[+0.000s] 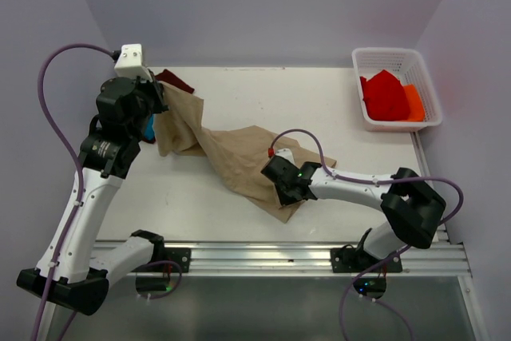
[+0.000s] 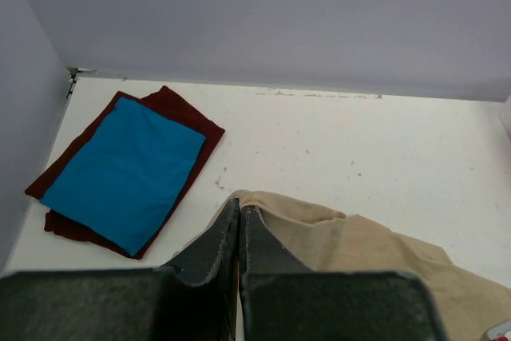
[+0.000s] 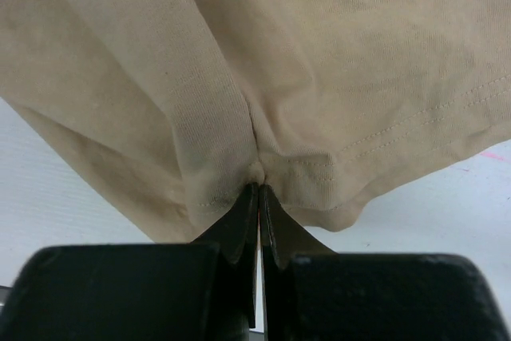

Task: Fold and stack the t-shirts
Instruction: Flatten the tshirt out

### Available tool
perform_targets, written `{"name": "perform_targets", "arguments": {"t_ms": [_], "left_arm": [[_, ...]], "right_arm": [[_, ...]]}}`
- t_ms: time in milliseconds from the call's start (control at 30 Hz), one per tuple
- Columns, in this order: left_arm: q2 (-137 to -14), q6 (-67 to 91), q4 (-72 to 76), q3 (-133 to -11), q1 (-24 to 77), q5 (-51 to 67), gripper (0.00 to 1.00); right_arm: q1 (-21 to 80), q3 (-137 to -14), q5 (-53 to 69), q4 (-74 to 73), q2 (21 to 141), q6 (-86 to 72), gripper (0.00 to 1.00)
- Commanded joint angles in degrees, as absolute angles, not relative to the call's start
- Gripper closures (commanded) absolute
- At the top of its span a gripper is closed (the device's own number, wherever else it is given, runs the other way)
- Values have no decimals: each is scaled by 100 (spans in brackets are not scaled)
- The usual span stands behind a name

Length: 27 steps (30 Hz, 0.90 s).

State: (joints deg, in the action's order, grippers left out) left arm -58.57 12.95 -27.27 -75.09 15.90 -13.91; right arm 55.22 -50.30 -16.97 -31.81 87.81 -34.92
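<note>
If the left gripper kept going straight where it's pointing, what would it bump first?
The left gripper is pinching the tan shirt. Past that, probably the white table, then the back wall. The folded blue shirt sits off to one side.

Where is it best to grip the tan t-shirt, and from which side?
Grip the tan t-shirt by the stitched hem at its near end, coming low from the near right, as the right gripper does: it lies bunched, so probably only the edge is thin enough to pinch.
</note>
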Motion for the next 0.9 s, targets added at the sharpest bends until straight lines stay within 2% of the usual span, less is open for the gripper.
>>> {"name": "perform_targets", "arguments": {"t_ms": [0,67,133,300,433,600,700,867], "left_arm": [[-5774,1380,-2382,-7444,1608,-1380,100],[-5792,1380,-2382,-7444,1608,-1362,100],[-5801,1380,-2382,-7444,1608,-1371,100],[-5775,1380,-2373,-7436,1608,-1371,100],[-5783,1380,-2373,-7427,1608,-1371,100],[-5783,1380,-2382,-7436,1608,-1371,100],[-5775,1380,-2382,-7436,1608,-1371,100],[-5766,1380,-2382,-7427,1608,-1354,100]], "right_arm": [[5563,-5133,-1670,-2953,8754,-3489,100],[5563,-5150,-1661,-2988,8736,-3480,95],[5563,-5159,-1661,-2997,8745,-3463,83],[5572,-5185,-1635,-2988,8754,-3445,73],[5581,-5212,-1644,-2997,8736,-3437,75],[5581,-5229,-1617,-2979,8754,-3419,92],[5581,-5229,-1608,-2953,8763,-3419,97],[5616,-5282,-1617,-3041,8693,-3419,98]]}}
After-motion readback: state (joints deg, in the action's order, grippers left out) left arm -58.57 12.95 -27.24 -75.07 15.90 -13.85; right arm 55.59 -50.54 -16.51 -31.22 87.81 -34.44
